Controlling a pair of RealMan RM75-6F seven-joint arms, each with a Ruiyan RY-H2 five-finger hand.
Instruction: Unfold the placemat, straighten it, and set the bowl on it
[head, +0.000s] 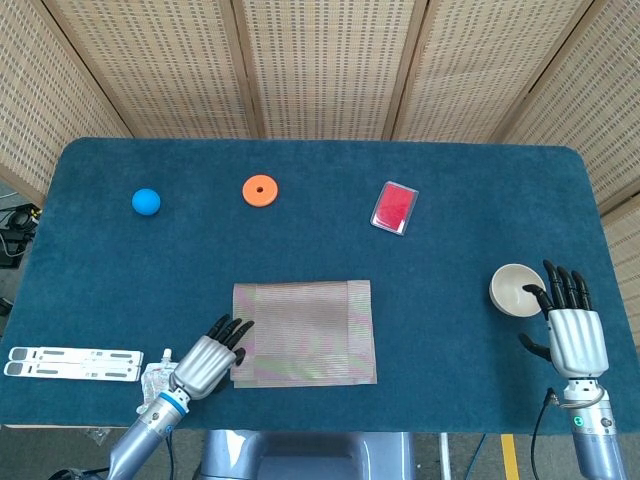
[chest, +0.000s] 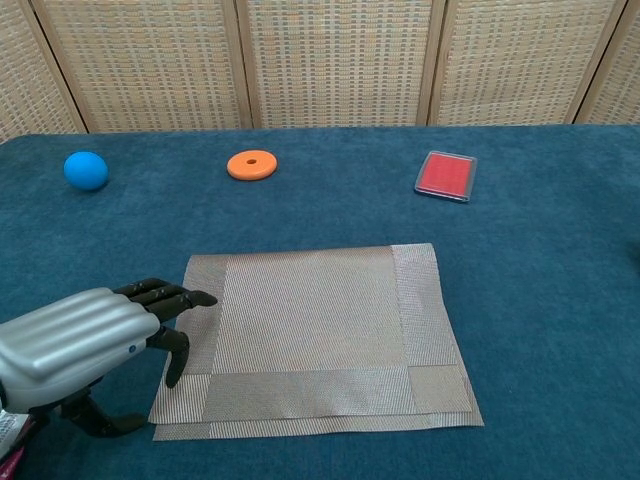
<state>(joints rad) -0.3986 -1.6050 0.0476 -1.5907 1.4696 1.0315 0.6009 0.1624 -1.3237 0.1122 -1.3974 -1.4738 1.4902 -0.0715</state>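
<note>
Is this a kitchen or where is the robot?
Probably not a kitchen; more likely a robot test room. The table is covered in blue felt, woven screens stand behind it, and practice things lie about: a blue ball, an orange ring, a folded placemat.

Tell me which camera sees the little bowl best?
The head view. It shows the whole bowl from above, pale and round, near the table's right edge, just left of the right hand with the fingertips at its rim. The chest view does not show the bowl at all; it lies outside that picture.
</note>
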